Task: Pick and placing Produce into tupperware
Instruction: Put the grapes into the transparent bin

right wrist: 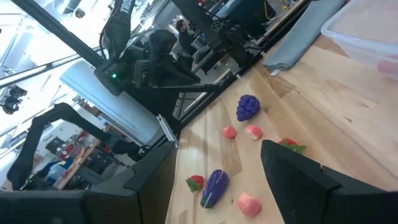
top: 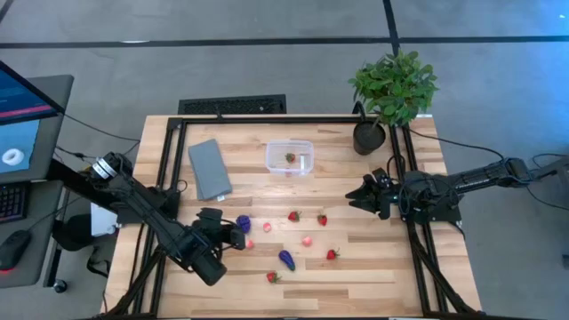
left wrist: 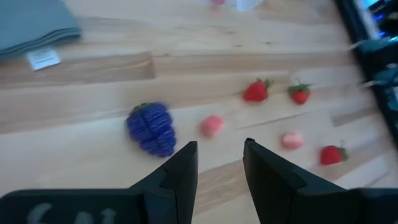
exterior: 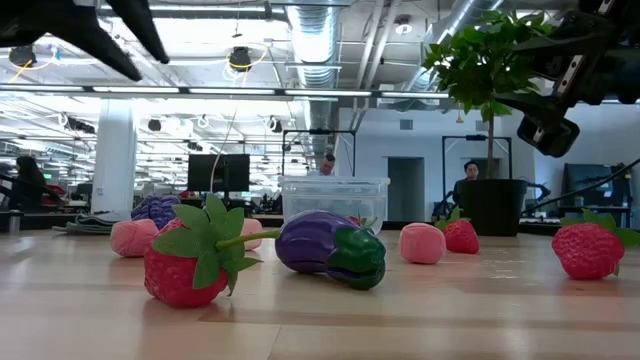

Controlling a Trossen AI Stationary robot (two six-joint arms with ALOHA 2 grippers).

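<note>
**Desk:** Item one, claws?

**Operator:** I read the left gripper (left wrist: 219, 146) as partly open and pinching nothing. It hovers over the near-left boards, just beside the purple grape cluster (left wrist: 151, 127) and a pink piece (left wrist: 212, 125). The right gripper (right wrist: 217, 168) is spread wide and empty, waiting at the right side.

**Desk:** Item two, tupperware?

**Operator:** The clear tub (top: 271, 164) sits far-centre with one strawberry (top: 290, 158) inside. It is well apart from the left claw.

**Desk:** Method?

**Operator:** My judgement: I spread the fingers first, centre them over one piece, descend square, then pinch gently. These pieces probably roll.

**Desk:** Item three, surroundings?

**Operator:**
- Grey cloth (top: 210, 168), left of the tub, close to my carry path.
- Potted plant (top: 391, 89), far right, out of the way.
- Eggplant (top: 286, 260) and loose strawberries, near-centre, easily nudged.
</note>
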